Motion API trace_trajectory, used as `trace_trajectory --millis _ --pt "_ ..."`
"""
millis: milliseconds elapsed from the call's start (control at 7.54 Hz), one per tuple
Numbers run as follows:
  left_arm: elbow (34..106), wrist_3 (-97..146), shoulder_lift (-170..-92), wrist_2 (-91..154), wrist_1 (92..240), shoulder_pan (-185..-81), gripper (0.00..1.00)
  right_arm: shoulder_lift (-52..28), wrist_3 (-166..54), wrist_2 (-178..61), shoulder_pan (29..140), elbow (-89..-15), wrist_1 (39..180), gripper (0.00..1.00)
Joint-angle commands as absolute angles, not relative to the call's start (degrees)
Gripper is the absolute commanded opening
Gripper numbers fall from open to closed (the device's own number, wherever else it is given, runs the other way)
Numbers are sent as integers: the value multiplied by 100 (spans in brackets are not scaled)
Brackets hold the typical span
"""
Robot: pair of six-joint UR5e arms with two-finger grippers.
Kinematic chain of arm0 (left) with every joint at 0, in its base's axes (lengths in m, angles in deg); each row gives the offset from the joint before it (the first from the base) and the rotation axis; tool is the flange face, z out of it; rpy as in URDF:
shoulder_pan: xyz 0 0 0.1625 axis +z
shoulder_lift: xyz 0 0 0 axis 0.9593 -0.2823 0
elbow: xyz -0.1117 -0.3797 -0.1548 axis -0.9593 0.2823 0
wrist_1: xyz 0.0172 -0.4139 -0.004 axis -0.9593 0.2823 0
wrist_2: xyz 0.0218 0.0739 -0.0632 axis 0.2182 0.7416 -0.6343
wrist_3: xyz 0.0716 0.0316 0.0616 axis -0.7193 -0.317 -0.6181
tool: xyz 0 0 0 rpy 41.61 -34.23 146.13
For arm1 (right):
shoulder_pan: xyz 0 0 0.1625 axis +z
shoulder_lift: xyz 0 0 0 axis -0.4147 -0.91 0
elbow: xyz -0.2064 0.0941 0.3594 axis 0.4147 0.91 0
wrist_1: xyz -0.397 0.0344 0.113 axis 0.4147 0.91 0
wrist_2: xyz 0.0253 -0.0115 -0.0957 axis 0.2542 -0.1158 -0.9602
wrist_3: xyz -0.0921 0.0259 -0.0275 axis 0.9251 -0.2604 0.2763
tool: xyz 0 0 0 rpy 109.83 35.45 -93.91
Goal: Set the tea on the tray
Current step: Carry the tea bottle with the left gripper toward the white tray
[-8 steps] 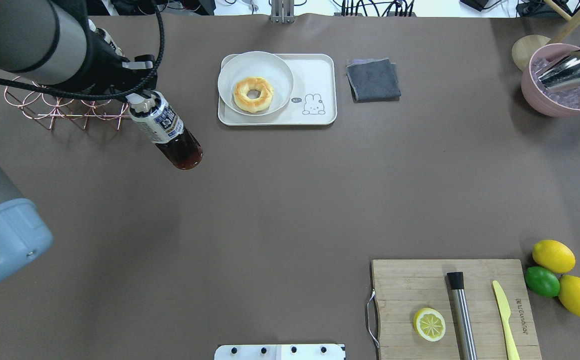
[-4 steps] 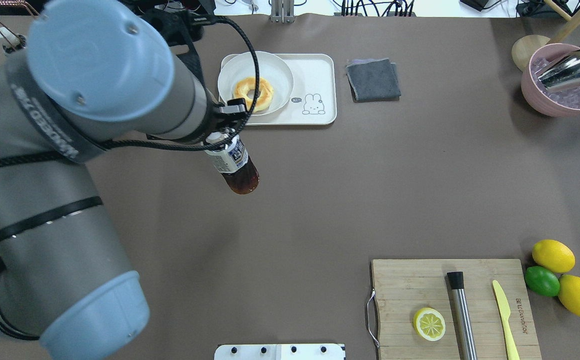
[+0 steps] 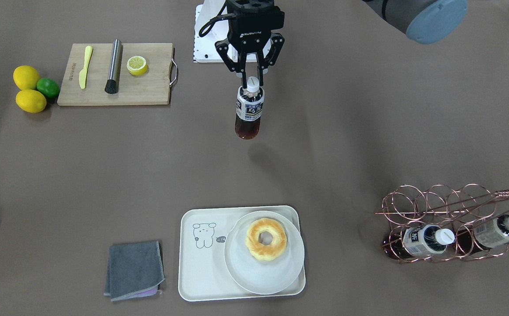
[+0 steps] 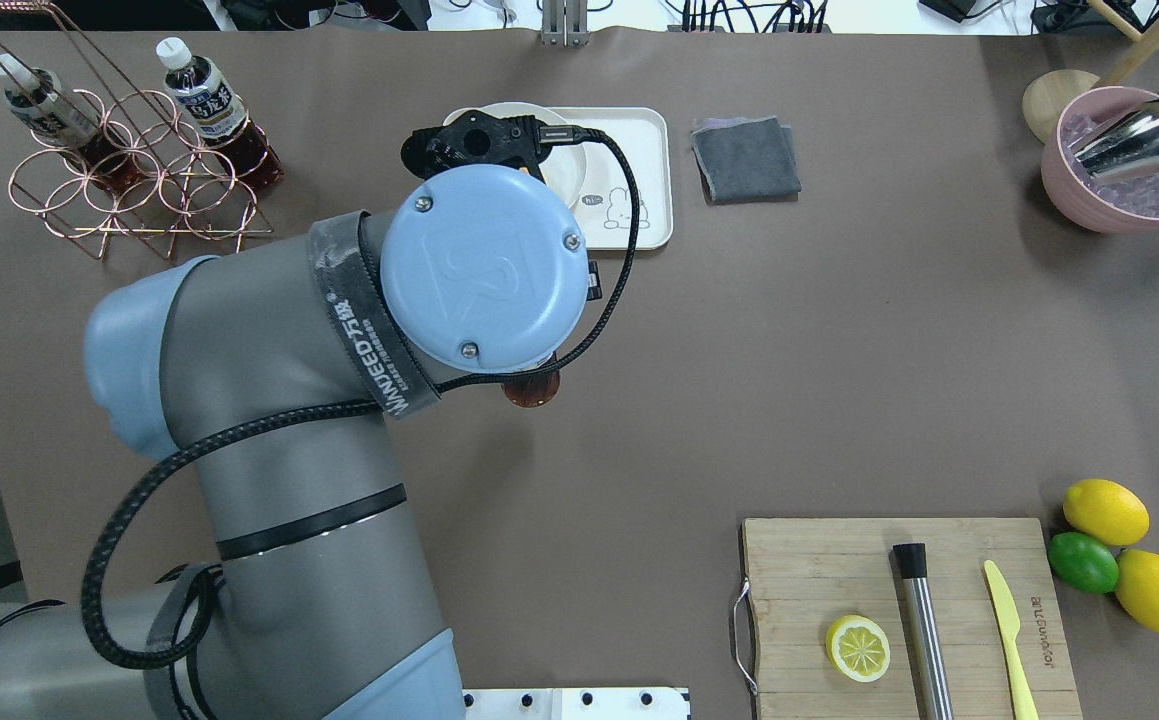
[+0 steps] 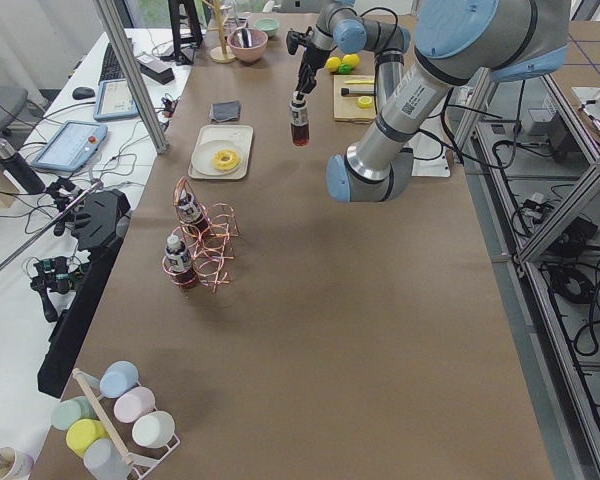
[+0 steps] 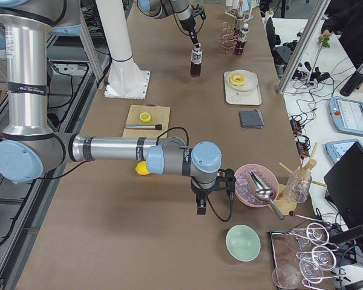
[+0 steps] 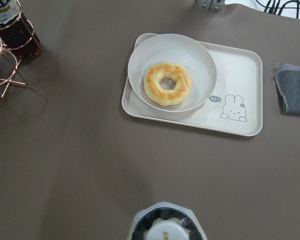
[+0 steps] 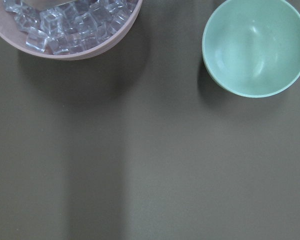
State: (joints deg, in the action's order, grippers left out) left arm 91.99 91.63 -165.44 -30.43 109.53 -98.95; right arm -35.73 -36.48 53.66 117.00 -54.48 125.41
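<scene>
The tea (image 3: 249, 107) is a small bottle of dark liquid with a white cap and a white and blue label. My left gripper (image 3: 251, 79) is shut on its cap and holds it upright above the bare table, near the robot's base. Only the bottle's bottom (image 4: 531, 392) shows under my arm in the overhead view. The cream tray (image 3: 201, 267) with the small animal drawing lies farther out, apart from the bottle; it also shows in the left wrist view (image 7: 242, 75). My right gripper (image 6: 201, 205) hangs by the ice bowl; I cannot tell whether it is open.
A white plate (image 3: 263, 270) with a doughnut (image 3: 266, 239) fills one half of the tray. A grey cloth (image 3: 133, 270) lies beside the tray. A copper wire rack (image 4: 89, 190) holds two more bottles. A cutting board (image 3: 149, 90), lemons, a pink ice bowl (image 4: 1069, 190) and a green bowl (image 8: 255, 45) stand elsewhere.
My left arm has swung from beside the wire rack toward the table's middle, carrying the tea with it. The bottle now hangs in front of the tray.
</scene>
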Motion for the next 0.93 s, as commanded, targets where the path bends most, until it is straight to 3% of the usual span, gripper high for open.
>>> trace_trajectory --millis 0,796 --pt "8786 9219 -16428 -2970 11761 -9830 0 -3647 -3640 5405 11705 -5497 12543 100" --pt "8521 9167 -16269 -2636 12010 -9567 0 -3665 -3640 5405 11705 -5480 12543 100"
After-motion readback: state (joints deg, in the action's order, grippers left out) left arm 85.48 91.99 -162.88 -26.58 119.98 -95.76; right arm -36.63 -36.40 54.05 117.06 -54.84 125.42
